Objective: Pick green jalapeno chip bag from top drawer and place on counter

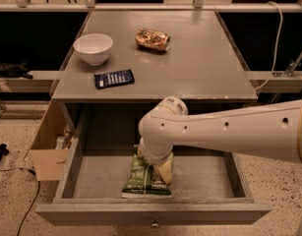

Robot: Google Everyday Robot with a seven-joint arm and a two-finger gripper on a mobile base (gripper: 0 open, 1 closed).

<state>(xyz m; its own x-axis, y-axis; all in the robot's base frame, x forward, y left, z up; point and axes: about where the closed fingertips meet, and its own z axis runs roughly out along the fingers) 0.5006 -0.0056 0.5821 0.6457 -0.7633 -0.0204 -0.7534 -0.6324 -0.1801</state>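
The green jalapeno chip bag (140, 178) lies flat on the floor of the open top drawer (91, 181), near its front middle. My gripper (160, 170) reaches down into the drawer from the right and sits right over the bag's upper right part. One pale finger (166, 171) rests against the bag. The white arm hides the bag's top end. The counter (199, 58) is the grey tabletop above the drawer.
On the counter stand a white bowl (93, 47) at the back left, a flat dark blue packet (114, 78) near the front left edge, and a brown-gold can on its side at the back middle. A cardboard box (48, 146) stands left of the cabinet.
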